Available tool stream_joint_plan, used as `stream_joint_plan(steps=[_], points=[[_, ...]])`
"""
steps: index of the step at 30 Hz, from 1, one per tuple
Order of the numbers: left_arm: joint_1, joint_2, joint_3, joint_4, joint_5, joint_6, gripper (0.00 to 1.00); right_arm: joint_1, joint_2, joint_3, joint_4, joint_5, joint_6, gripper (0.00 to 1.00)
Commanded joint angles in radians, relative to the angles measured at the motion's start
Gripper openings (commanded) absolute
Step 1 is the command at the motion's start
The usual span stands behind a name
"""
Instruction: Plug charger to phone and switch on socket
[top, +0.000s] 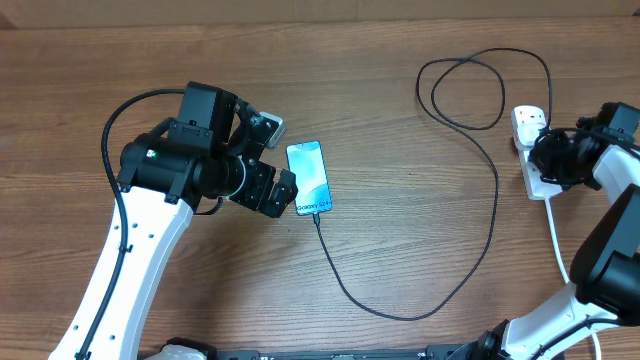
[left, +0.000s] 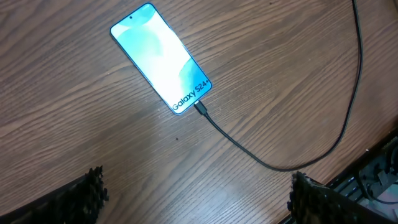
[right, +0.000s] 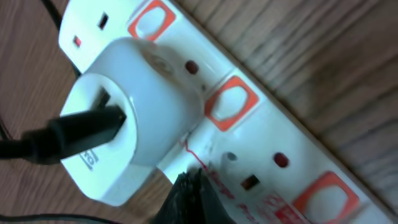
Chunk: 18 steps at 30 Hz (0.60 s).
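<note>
phone (top: 308, 178) centre-left on worktop (top: 380, 60); charger (left: 242, 144) limp, thin, tip seated at its 6 o'clock. My left hand (left: 200, 202) spread, empty. My right hand (right: 189, 193) pressed together at socket (right: 298, 155), 3 o'clock edge; light, may skid: press stiff switch (right: 231, 102) squarely

lit phone (top: 308, 178) screen up; black charger (right: 81, 130) plugged into it, other end in white socket (right: 267, 134)
</note>
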Motion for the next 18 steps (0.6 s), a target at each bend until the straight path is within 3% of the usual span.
stream_joint_plan(steps=[1, 6, 18], points=[[-0.007, -0.001, 0.002, 0.003, 0.014, 0.000, 1.00, -0.022, 0.013, 0.092, -0.042, 0.070, 0.004, 0.04], [-0.007, -0.001, 0.002, 0.006, 0.014, 0.000, 0.99, -0.047, 0.012, 0.171, -0.077, 0.113, 0.004, 0.04], [-0.007, -0.001, 0.002, 0.008, 0.014, 0.000, 0.99, -0.045, 0.042, 0.177, 0.018, 0.109, 0.004, 0.04]])
